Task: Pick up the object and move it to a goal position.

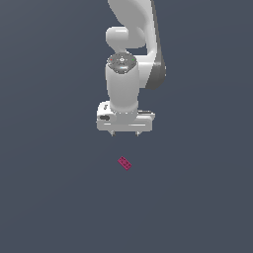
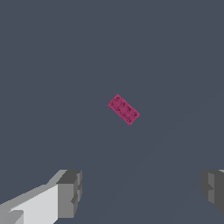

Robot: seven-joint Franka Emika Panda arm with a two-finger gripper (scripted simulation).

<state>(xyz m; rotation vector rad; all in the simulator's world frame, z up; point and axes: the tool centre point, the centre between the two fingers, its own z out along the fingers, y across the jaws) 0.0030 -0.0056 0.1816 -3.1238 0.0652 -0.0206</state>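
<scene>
Dark grey-blue floor (image 1: 49, 197), brick lying free, arm hanging over it.
Magenta brick (image 1: 124, 163) is lying flat and skewed, nearer the exterior camera than the gripper (image 1: 125, 133); the gripper is hovering apart from it, fingers (image 2: 70, 192) spread wide, gripping nothing.

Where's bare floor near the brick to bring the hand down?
Bare floor rings the brick on every side. It is bare too under the open hand, which hangs apart from the brick with nothing between them.
</scene>
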